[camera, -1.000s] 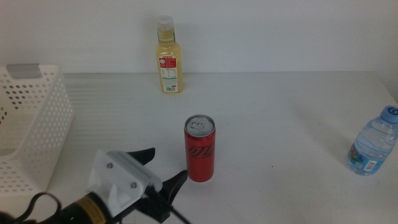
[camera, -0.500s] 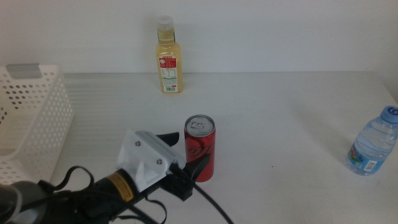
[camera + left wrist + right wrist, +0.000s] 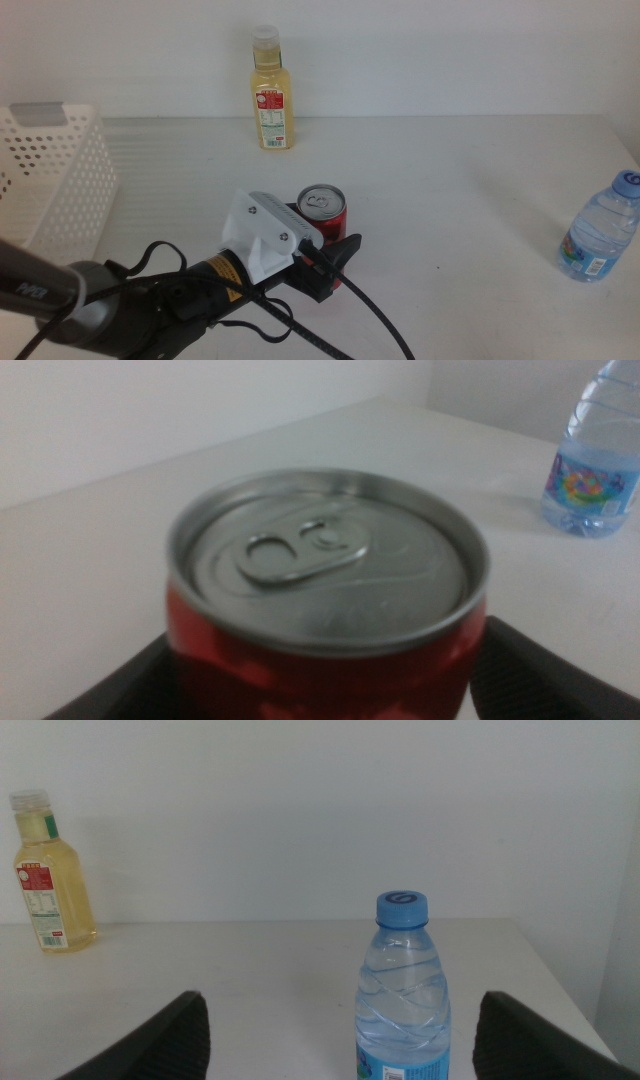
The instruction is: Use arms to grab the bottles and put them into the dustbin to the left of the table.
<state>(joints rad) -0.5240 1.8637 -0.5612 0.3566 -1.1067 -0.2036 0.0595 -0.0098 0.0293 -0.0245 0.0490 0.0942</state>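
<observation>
A slim red can (image 3: 322,204) stands at mid-table, and my left gripper (image 3: 328,246) has come in from the left and straddles it. The left wrist view shows the can (image 3: 325,590) filling the space between the open jaws of that gripper (image 3: 320,685), one dark jaw low on each side. A yellow-liquid bottle (image 3: 271,100) with a white cap stands at the back. The clear water bottle (image 3: 599,230) with a blue cap is at the far right. My right gripper (image 3: 342,1012) is open and faces the water bottle (image 3: 403,1005) from a distance. The right arm is out of the middle view.
The white perforated dustbin (image 3: 55,190) stands at the table's left edge, left of my left arm. The table (image 3: 450,170) lies bare between the can and the water bottle. A white wall rises behind the table. The left arm's black cable trails toward the front edge.
My left gripper has moved forward and to the right, from short of the can to having its jaws on both sides of it. The can and both bottles stand where they were.
</observation>
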